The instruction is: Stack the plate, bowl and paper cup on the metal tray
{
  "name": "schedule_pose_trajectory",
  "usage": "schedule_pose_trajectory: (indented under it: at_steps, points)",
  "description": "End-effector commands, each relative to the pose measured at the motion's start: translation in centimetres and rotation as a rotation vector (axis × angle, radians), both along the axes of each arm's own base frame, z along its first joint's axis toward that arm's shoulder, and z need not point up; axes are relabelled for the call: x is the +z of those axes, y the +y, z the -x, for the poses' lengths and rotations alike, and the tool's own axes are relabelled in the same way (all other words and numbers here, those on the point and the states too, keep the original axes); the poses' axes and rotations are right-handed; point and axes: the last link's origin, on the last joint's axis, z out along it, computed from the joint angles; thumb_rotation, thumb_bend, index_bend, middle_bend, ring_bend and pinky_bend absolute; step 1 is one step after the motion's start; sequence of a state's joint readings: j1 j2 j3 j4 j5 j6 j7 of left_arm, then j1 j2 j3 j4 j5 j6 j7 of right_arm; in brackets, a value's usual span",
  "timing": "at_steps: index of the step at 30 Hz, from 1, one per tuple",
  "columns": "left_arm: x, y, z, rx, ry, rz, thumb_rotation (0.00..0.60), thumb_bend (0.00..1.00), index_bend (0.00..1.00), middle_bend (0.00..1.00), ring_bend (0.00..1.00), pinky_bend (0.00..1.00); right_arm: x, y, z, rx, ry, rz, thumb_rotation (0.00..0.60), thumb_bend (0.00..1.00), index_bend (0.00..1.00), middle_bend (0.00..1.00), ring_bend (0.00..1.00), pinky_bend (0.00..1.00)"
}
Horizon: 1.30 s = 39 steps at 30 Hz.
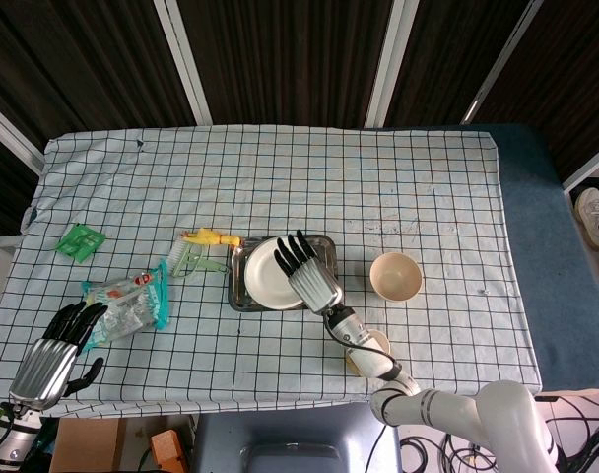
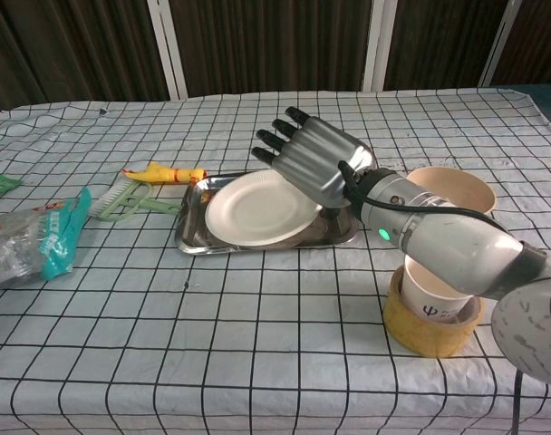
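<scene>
The white plate (image 1: 268, 274) (image 2: 253, 208) lies in the metal tray (image 1: 322, 242) (image 2: 189, 225), slightly tilted. My right hand (image 1: 306, 271) (image 2: 316, 161) hovers over the plate's right edge with fingers spread and holds nothing. A beige bowl (image 1: 395, 275) (image 2: 449, 188) stands on the cloth to the right of the tray. Near the front edge, the paper cup (image 1: 372, 346) (image 2: 434, 290) sits inside a yellow tape ring (image 2: 430, 333), under my right forearm. My left hand (image 1: 53, 353) rests at the table's front left corner, empty, and shows only in the head view.
A yellow rubber chicken (image 1: 209, 237) (image 2: 162, 172) and a green brush (image 1: 189, 261) (image 2: 130, 201) lie just left of the tray. A snack bag (image 1: 127, 301) (image 2: 31, 245) and a green packet (image 1: 80, 241) lie further left. The checked cloth covers most of the table.
</scene>
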<state>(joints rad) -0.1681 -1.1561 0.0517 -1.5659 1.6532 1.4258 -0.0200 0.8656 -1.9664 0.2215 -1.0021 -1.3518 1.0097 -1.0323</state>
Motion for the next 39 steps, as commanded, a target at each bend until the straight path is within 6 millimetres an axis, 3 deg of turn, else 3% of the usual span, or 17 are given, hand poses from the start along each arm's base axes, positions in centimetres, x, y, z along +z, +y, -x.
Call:
schedule_pose_trajectory:
  at_steps: [1,7,12,18,25,29,34,39]
  points:
    - [0.0,0.0,0.0,0.001,0.001,0.001,0.600,0.41,0.00,0.08,0.03,0.09,-0.4,0.0,0.2,0.000,0.031,0.001,0.600,0.00,0.00,0.00,0.00,0.00]
    - [0.2,-0.1,0.0,-0.002,-0.003,-0.007,0.600,0.41,0.00,0.08,0.03,0.09,-0.6,0.2,-0.5,-0.001,-0.009,-0.009,0.600,0.00,0.00,0.00,0.00,0.00]
    - [0.3,-0.1,0.0,-0.006,-0.009,-0.010,0.600,0.41,0.00,0.08,0.03,0.09,0.9,0.2,0.0,-0.012,-0.070,-0.010,0.600,0.00,0.00,0.00,0.00,0.00]
    - [0.3,-0.2,-0.1,-0.009,-0.009,-0.011,0.600,0.41,0.00,0.08,0.03,0.09,4.8,1.6,1.6,-0.010,-0.202,-0.049,0.600,0.00,0.00,0.00,0.00,0.00]
    - [0.1,-0.2,-0.1,-0.004,0.000,-0.013,0.600,0.41,0.00,0.08,0.03,0.09,9.9,6.5,4.8,0.044,-0.292,-0.192,0.600,0.00,0.00,0.00,0.00,0.00]
    - [-0.1,0.0,-0.1,0.001,0.007,-0.015,0.600,0.41,0.00,0.08,0.03,0.09,12.5,8.0,5.8,0.051,-0.328,-0.231,0.600,0.00,0.02,0.00,0.00,0.00]
    - [-0.2,0.0,-0.1,0.003,0.011,-0.018,0.600,0.41,0.00,0.08,0.03,0.09,15.6,8.9,8.2,0.008,-0.331,-0.213,0.600,0.00,0.03,0.00,0.00,0.00]
    - [-0.3,0.2,-0.1,0.011,0.013,-0.015,0.600,0.41,0.00,0.08,0.03,0.09,17.6,7.9,11.8,-0.094,-0.305,-0.159,0.600,0.00,0.07,0.00,0.00,0.00]
